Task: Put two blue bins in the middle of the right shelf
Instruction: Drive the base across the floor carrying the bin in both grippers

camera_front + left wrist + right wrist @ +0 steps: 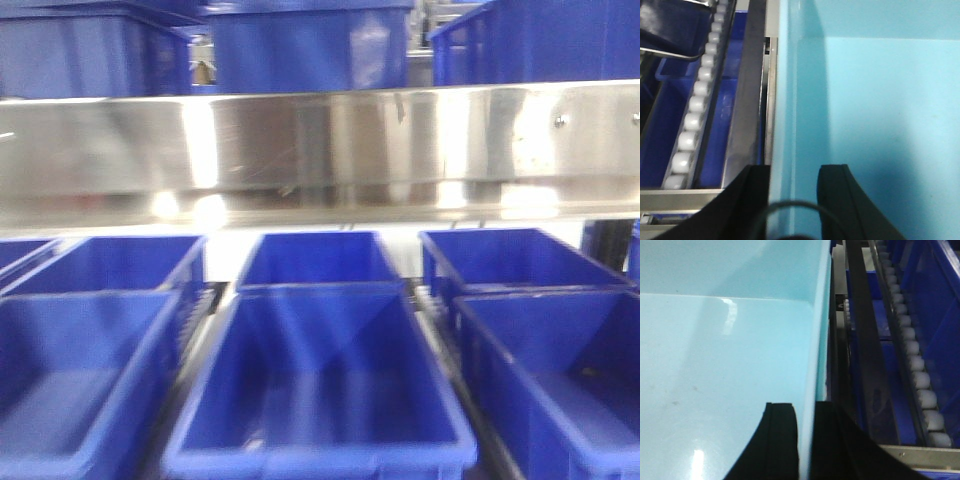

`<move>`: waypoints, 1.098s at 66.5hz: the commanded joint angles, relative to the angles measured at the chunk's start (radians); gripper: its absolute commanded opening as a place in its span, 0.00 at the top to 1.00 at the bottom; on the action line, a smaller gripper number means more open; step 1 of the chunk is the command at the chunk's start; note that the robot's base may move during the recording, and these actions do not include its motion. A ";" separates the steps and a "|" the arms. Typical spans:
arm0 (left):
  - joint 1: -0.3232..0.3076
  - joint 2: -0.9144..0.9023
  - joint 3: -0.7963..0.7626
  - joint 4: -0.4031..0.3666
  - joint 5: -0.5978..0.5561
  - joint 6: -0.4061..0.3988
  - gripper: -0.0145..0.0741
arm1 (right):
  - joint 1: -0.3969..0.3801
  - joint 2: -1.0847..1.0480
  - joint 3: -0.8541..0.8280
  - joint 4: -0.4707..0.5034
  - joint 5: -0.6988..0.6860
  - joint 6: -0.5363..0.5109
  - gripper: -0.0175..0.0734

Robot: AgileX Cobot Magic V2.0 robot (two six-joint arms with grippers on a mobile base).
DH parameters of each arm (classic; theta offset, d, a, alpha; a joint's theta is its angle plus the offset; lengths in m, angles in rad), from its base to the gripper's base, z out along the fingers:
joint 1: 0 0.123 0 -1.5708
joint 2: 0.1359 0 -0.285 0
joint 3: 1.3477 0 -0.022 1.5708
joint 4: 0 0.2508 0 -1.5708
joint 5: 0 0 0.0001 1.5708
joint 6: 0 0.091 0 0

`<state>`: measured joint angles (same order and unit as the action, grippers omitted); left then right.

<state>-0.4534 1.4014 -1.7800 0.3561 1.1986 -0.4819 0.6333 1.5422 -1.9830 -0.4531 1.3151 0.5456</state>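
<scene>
The right gripper (pixel 805 445) pinched the right wall of the big blue plastic bin (pixel 320 455) tight, and the left gripper (pixel 792 200) had its jaws on both sides of the left wall, but I could not tell if they squeezed.

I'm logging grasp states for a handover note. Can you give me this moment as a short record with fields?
left hand: straddles the left wall of the held bin, one finger outside, one inside; tightness unclear
right hand: fingers pressed on both sides of the right wall
bin interior: empty in both wrist views
roller tracks: white rollers run alongside each gripped wall
steel rail: spans above the front bins
upper bins: blue, standing above the rail
</scene>
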 commanded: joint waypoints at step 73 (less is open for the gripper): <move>-0.019 -0.023 -0.016 -0.055 -0.088 0.027 0.96 | 0.007 -0.011 -0.017 -0.009 -0.094 -0.013 0.99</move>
<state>-0.4534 1.3958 -1.7800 0.3581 1.1986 -0.4819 0.6333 1.5422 -1.9836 -0.4512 1.3132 0.5476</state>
